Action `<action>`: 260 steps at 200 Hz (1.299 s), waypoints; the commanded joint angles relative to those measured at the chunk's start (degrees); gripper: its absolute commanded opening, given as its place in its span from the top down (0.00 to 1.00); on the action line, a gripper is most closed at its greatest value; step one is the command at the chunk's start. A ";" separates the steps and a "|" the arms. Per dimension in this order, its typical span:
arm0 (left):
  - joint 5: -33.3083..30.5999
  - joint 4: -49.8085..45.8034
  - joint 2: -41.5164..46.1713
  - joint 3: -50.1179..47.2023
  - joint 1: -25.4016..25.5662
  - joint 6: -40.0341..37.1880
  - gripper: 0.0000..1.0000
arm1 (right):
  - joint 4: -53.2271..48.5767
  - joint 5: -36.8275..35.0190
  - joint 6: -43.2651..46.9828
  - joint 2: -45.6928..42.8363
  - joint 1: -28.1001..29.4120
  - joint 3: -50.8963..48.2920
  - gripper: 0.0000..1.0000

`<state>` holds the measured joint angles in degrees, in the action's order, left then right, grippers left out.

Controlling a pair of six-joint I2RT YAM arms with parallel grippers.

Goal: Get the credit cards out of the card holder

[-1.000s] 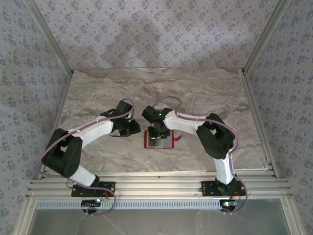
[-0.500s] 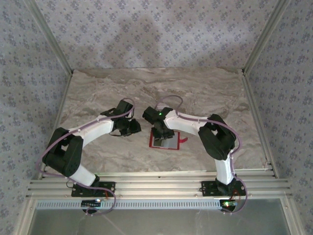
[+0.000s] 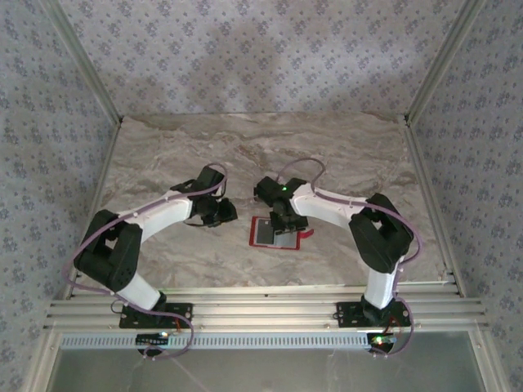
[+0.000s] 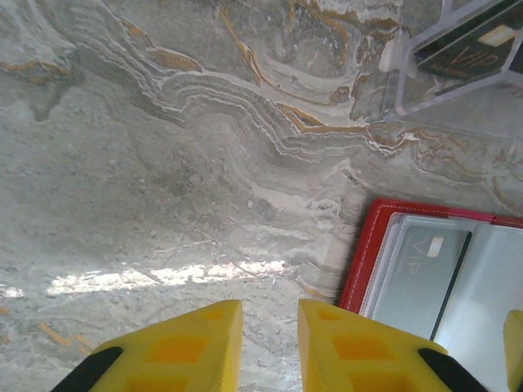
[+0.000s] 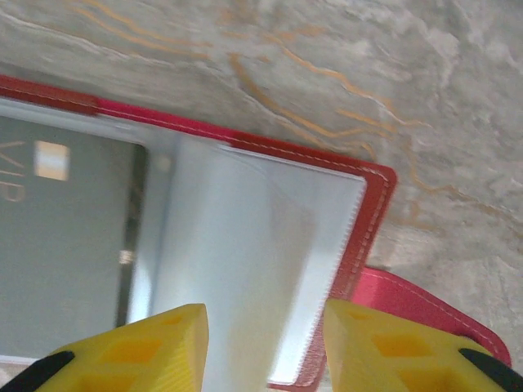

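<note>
Red card holder point(image 3: 265, 235) under downturned, parted right jaws | left jaws slightly apart, empty

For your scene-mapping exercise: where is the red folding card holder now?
Top view: the red folding card holder lies open near the marble-patterned table's centre, beneath the right jaws, just right of the left jaws.

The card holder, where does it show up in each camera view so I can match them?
Top external: the card holder lies open near the picture's middle.
Left wrist: the card holder sits in the lower right corner, cut off by the frame.
Right wrist: the card holder spreads across the left and centre.
Shared landmark: the grey VIP card in its pocket, at far left in the right wrist view.
</note>
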<state>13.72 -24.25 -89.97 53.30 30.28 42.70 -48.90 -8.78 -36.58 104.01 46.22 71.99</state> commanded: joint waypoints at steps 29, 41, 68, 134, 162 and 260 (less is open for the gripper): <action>1.30 -1.28 -2.46 3.61 2.23 -0.44 0.75 | 5.86 6.50 -2.53 -3.76 -2.64 -8.21 0.57; 1.49 -1.32 -2.94 4.08 2.74 -0.59 0.75 | 7.28 7.43 -2.71 -4.07 -3.18 -9.42 0.57; 1.75 -1.18 -3.75 4.73 4.02 -0.59 0.75 | 10.16 9.64 -2.79 -4.64 -3.73 -11.80 0.59; 2.90 -1.24 -6.47 6.36 6.59 -0.25 0.76 | 10.73 9.39 -2.18 -5.41 -3.85 -10.91 0.63; 3.08 -1.97 -8.30 7.97 7.89 -0.27 0.77 | 7.62 6.58 -2.01 -7.39 -3.74 -9.90 0.62; 1.76 -5.81 -14.06 11.49 9.54 -1.57 0.81 | 17.64 19.36 -2.62 -8.19 -4.83 -8.81 0.63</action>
<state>15.81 -27.83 -103.02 63.75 39.51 42.48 -37.23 3.88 -38.17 95.02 42.11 63.16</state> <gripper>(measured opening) 0.194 0.373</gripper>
